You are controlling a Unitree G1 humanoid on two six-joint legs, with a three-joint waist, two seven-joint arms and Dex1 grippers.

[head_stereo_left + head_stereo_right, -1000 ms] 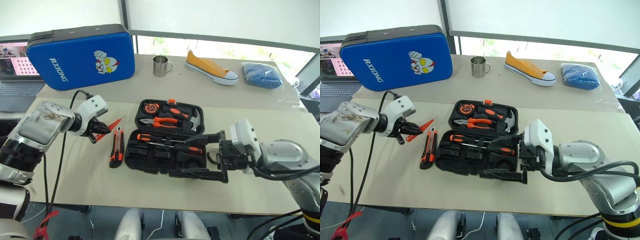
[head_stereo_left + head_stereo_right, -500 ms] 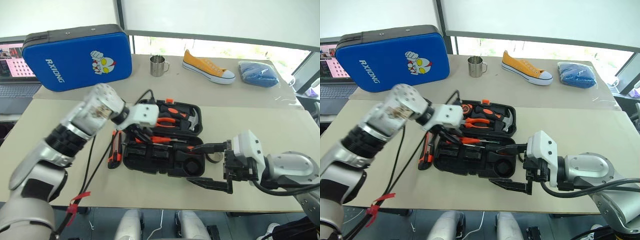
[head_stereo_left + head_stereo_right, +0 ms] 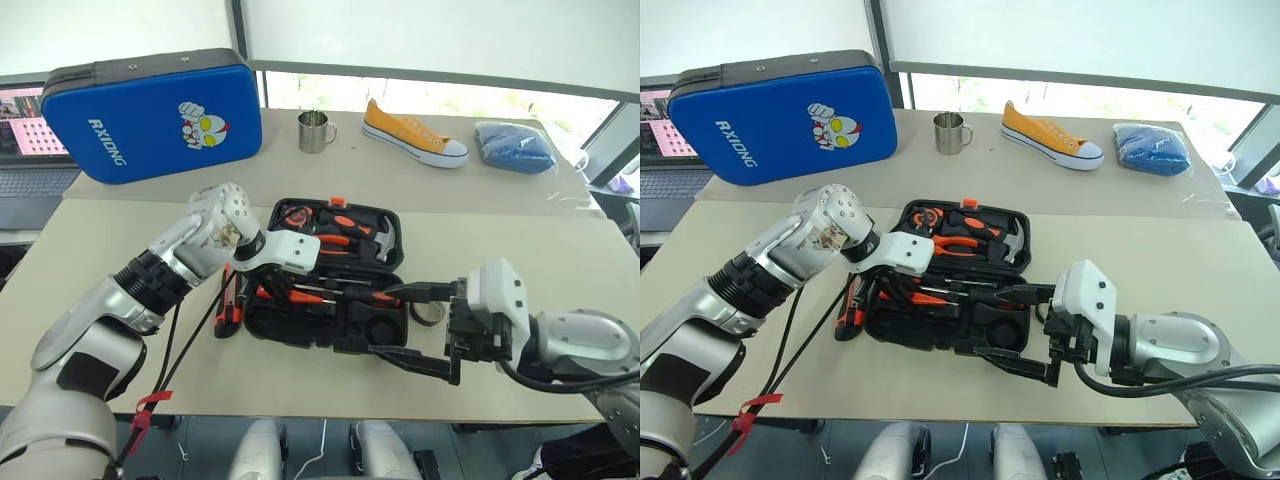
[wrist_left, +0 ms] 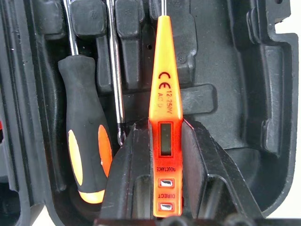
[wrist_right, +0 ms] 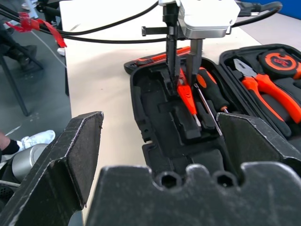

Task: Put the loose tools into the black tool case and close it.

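Currently left gripper (image 4: 160,155) is pinching the orange voltage tester pen (image 4: 162,108) over the black tool case (image 3: 330,335), needing tip-to-twelve-o'clock alignment with a recess; right gripper (image 3: 425,325) is idling wide open, empty.

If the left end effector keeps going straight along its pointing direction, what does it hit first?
Most likely the moulded tray of the black tool case. The left end effector points steeply down over it, shut on the slim orange tool, whose tip leads, beside a screwdriver already seated. Remaining gap is hard to judge.

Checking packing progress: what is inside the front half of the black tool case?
Two screwdrivers lie in the case; the left gripper holds the slim orange tester over its recesses. The gripper covers the near-left corner.
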